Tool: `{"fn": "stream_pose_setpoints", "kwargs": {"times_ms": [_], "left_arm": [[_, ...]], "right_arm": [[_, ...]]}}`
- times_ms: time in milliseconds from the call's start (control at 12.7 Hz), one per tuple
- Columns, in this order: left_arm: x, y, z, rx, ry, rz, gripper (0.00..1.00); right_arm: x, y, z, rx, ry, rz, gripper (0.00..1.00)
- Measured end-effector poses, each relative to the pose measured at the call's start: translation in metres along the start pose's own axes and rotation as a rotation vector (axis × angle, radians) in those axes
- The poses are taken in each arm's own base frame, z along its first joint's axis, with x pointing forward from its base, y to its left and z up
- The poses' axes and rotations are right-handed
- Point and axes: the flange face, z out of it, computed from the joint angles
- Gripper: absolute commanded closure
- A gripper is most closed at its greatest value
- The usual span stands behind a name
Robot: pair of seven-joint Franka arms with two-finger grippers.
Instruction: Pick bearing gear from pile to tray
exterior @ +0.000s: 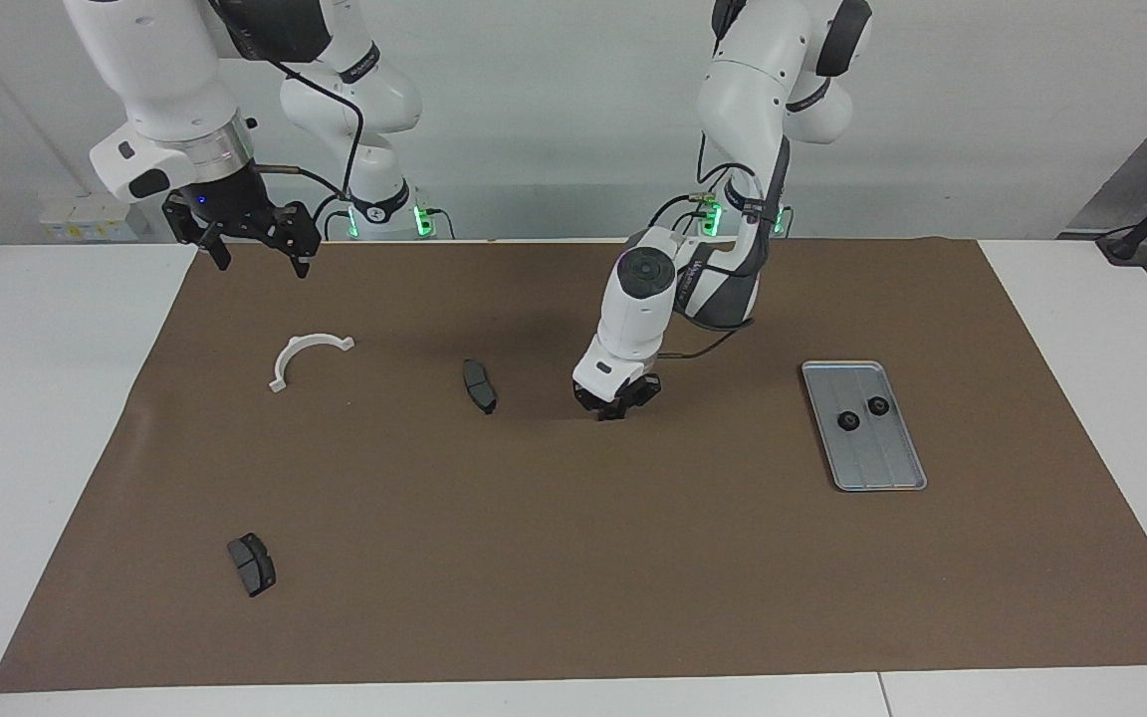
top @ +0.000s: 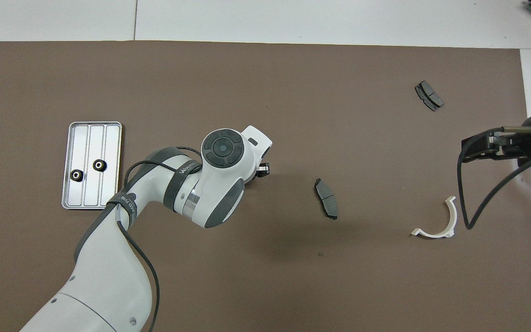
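My left gripper is down at the brown mat near its middle, fingertips drawing together but not yet shut. What lies between them is hidden by the hand; in the overhead view only a black tip of the left gripper shows past the wrist. The silver tray lies toward the left arm's end and holds two black bearing gears. The same tray and gears show from above. My right gripper hangs open, high over the mat's edge by its base.
A dark brake pad lies on the mat beside the left gripper, toward the right arm's end. A white curved bracket lies under the right gripper's side. A second brake pad lies farthest from the robots.
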Motion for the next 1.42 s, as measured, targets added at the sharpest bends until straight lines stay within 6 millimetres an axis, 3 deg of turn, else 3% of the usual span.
{"fn": "stream_pose_setpoints", "kwargs": {"times_ms": [158, 394, 709, 945, 1182, 1418], "left_arm": [[0.0, -0.001, 0.0, 0.001, -0.001, -0.001, 0.83], [0.003, -0.003, -0.001, 0.002, 0.002, -0.008, 0.87], [0.031, -0.033, -0.019, 0.009, 0.006, -0.067, 0.9], [0.06, -0.081, -0.047, 0.007, 0.016, -0.104, 0.91], [0.083, -0.15, -0.077, 0.025, -0.016, -0.046, 0.91], [0.092, -0.206, -0.086, 0.038, -0.069, 0.051, 0.91]], "right_arm": [[0.0, 0.0, 0.0, 0.0, 0.001, 0.0, 0.0], [0.0, -0.001, 0.0, 0.0, 0.001, -0.002, 0.0], [0.0, -0.001, 0.0, 0.0, 0.001, -0.002, 0.0], [0.0, -0.001, 0.0, 0.0, 0.001, -0.002, 0.0], [0.0, -0.001, 0.0, 0.0, 0.001, -0.002, 0.0], [0.0, -0.001, 0.0, 0.0, 0.001, -0.002, 0.0]]}}
